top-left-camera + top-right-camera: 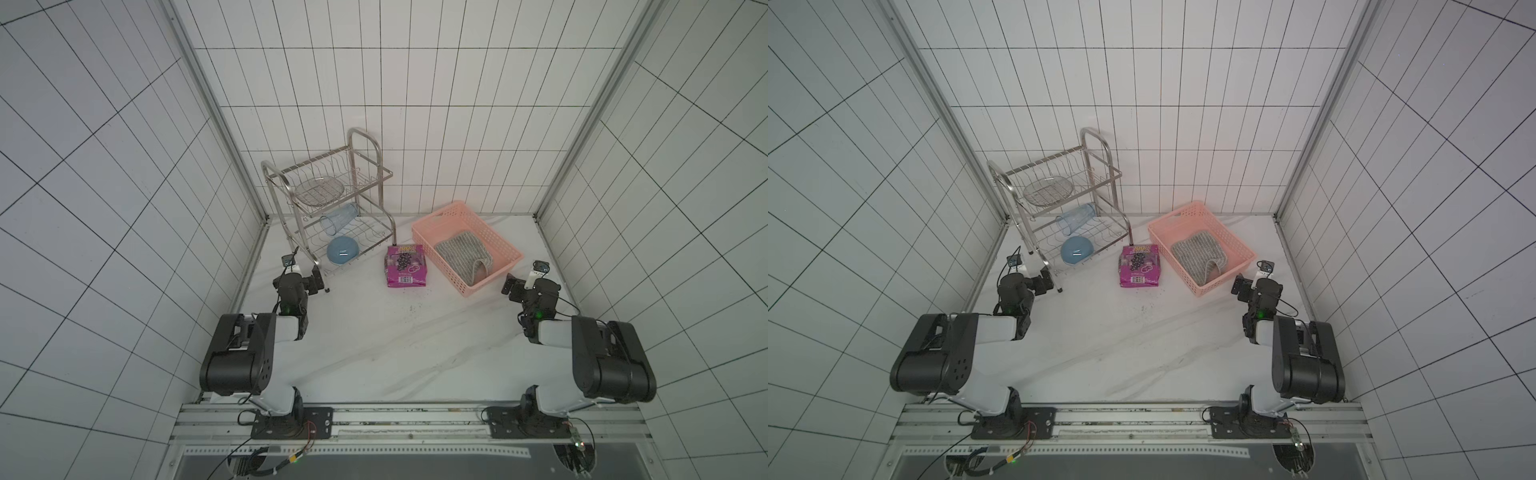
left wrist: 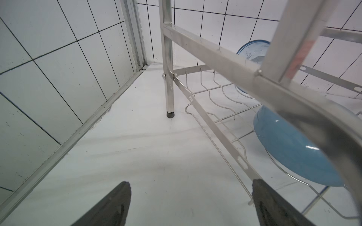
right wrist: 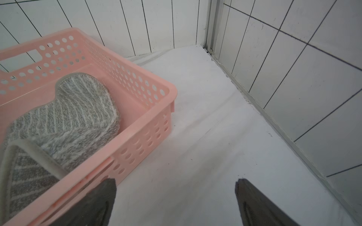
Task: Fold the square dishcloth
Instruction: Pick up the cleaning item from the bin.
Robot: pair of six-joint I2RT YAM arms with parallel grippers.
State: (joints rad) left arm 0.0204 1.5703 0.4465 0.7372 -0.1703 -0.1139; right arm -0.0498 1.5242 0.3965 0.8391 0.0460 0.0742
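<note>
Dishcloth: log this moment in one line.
dishcloth: rumpled in pink basket | left gripper: open, empty | right gripper: open, empty

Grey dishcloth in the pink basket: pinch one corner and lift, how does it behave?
Likely floppy: the dishcloth lies rumpled with one corner curled over, so it should drape from a pinch. Fluffy pile, probably grippy, not slippery. It may drag on the pink basket wall, which looks light enough to shift.

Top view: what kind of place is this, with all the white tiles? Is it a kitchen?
Probably a pretend kitchen corner built for robot practice. White tiled walls box in a white table, a metal dish rack holds a blue bowl, and a pink basket holds the dishcloth.
</note>
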